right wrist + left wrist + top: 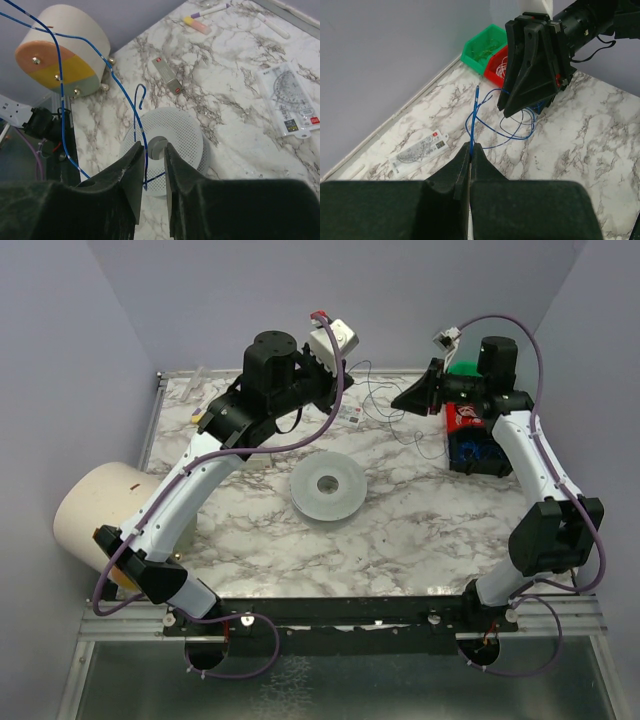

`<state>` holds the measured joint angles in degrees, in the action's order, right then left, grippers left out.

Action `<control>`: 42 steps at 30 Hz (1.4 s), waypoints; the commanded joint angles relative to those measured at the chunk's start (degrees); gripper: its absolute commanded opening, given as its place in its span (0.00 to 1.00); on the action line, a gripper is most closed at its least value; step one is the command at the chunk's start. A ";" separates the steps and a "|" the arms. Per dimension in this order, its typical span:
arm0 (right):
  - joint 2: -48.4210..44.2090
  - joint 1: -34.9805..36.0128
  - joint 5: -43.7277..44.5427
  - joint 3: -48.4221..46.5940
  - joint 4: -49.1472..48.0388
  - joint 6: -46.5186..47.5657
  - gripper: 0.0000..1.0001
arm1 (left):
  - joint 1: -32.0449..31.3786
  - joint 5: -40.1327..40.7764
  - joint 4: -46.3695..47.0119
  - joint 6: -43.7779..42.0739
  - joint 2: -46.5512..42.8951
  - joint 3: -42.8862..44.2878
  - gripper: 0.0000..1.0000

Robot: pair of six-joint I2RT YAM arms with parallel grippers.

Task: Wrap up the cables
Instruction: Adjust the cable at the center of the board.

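One thin blue cable (520,136) is in play, hanging in loose loops at about 1 o'clock on the marble table (420,530) between the two grippers; from above it shows only as a faint dark thread (385,400). The left gripper (470,150) has its jaws pressed together on the cable, which rises straight from the fingertips. The right gripper (151,152) has its jaws a narrow slit apart, and the cable (120,85) runs through the gap, lying against one finger (134,160); I cannot tell if it is pinched. One white perforated spool (327,485) lies at the table's centre. One cream drum (95,505) sits at 9 o'clock. One protractor pack (417,152) lies at 12 o'clock, and a green bin (485,47) and a red bin (495,76) at 2 o'clock.
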<state>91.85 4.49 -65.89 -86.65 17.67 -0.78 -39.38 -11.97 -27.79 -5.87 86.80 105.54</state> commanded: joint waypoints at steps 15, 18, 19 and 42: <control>-1.79 0.28 5.19 -6.46 8.28 -12.35 0.00 | 0.02 8.26 2.81 -1.19 0.00 -2.92 0.00; -1.89 1.21 8.74 -6.75 11.25 -15.26 0.00 | 0.05 9.87 3.68 -0.84 0.28 -3.49 0.00; -2.20 1.63 10.14 -6.51 11.77 -15.92 0.00 | 0.05 9.94 3.83 -0.67 0.36 -3.54 0.00; -4.03 4.78 17.84 -2.11 2.79 -40.13 0.01 | -4.66 -0.26 -1.86 -7.60 4.25 -0.59 0.94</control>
<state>87.55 9.02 -50.61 -90.02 22.04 -36.23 -40.91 -9.21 -26.35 -8.62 89.43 103.70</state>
